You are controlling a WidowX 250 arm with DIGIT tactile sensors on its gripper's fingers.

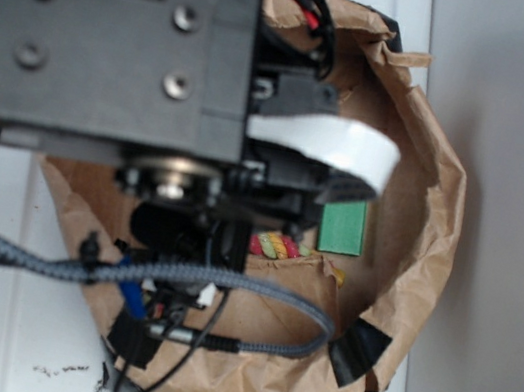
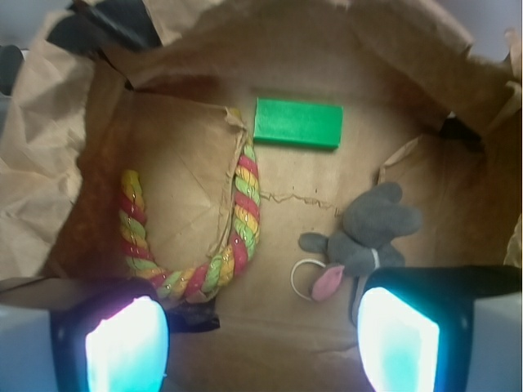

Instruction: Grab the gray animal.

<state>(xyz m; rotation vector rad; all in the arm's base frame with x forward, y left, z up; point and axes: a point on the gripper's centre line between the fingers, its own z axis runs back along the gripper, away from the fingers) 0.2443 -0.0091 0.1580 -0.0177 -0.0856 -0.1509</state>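
Note:
The gray animal (image 2: 372, 233), a small dark-gray plush with a pink ear and a white loop, lies on the brown paper floor of the bag in the wrist view, just above my right finger (image 2: 398, 343). My gripper (image 2: 261, 343) is open above the bag floor with nothing between its glowing pads. The toy sits ahead and to the right of the gap, partly hidden behind the right finger. In the exterior view the arm hides the animal.
A red-yellow-green rope ring (image 2: 233, 237) lies left of the animal, its lower curve near my left finger (image 2: 127, 347). A green block (image 2: 297, 123) lies at the back. Crumpled brown paper bag walls (image 1: 436, 217) ring everything.

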